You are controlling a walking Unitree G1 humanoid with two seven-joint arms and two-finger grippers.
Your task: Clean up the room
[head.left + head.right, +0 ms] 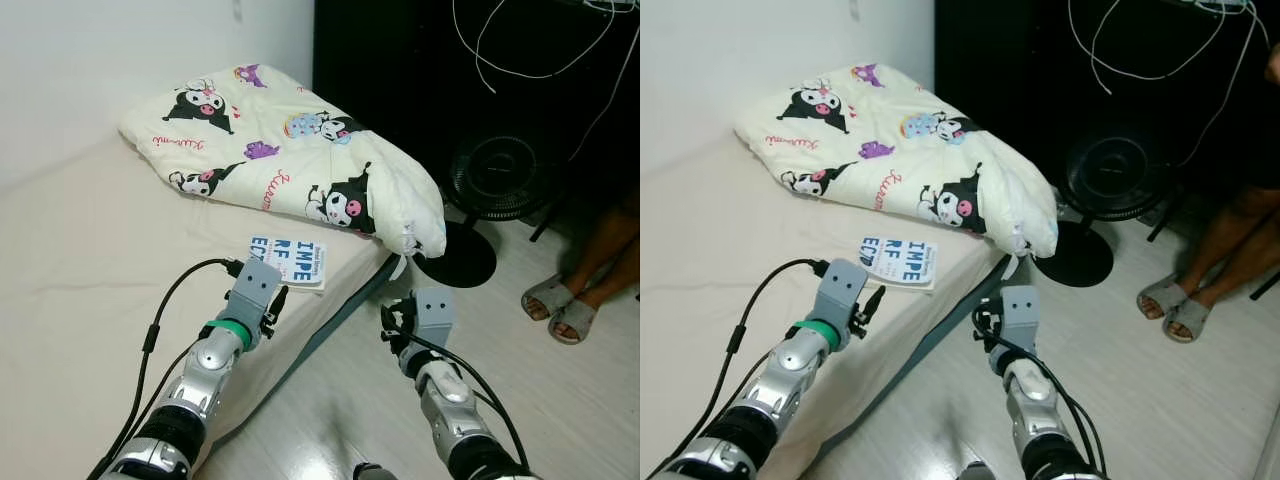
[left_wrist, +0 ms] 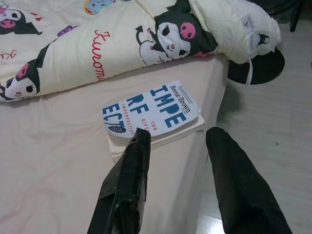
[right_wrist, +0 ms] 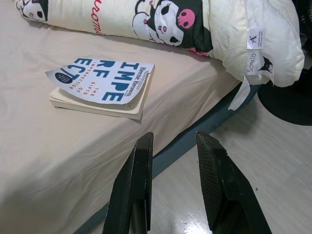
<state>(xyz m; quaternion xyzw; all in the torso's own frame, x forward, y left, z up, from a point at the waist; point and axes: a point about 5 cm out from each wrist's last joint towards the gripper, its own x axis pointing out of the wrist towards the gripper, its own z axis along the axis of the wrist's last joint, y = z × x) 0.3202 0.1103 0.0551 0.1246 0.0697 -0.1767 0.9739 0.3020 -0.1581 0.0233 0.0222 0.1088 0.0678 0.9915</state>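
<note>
Presently the left gripper (image 2: 178,146) hovers over the beige mattress (image 1: 80,250) with fingers spread wide and empty, just short of the white softcover book with blue lettering (image 1: 288,262), which lies flat near the mattress edge below the cream cartoon-print folded quilt (image 1: 285,150). Judged light, thin and floppy, the book is probably best pinched at its free corner or spine edge, since the curling cover may slip. Rightward, the right gripper (image 3: 173,161) hangs over the pale floor (image 1: 560,400), parted and empty; the black fan (image 1: 495,180) merges into darkness, and a seated person's sandalled feet (image 1: 560,305) are in view, the upper body cut off.
</note>
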